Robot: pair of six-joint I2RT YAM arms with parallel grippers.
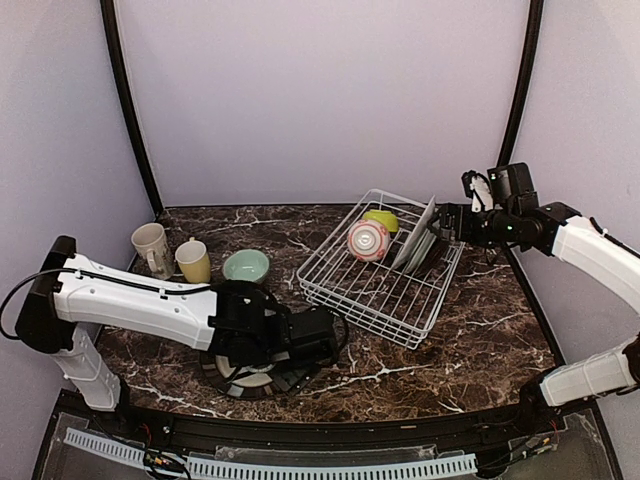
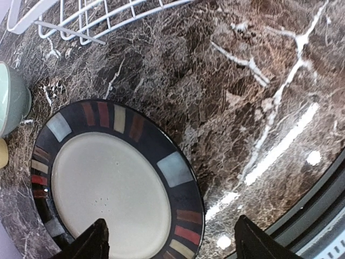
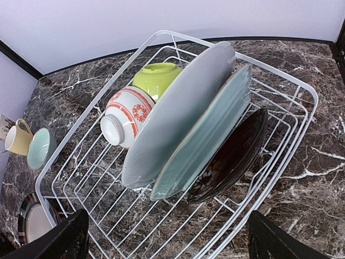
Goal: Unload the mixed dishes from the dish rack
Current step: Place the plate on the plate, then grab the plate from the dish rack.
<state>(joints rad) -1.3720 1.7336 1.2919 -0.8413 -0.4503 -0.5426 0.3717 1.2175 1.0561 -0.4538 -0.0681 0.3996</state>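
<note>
The left hand [image 2: 171,240] hangs wide over the glossy black-rimmed plate [image 2: 108,189], which lies flat on the marbled tabletop [image 2: 242,108], apparently unloaded there; the right hand [image 3: 172,245], wide and empty, faces the white wire rack [image 3: 102,199] where three smooth plates [image 3: 210,135] lean on edge beside two round bowls [image 3: 129,116].
</note>
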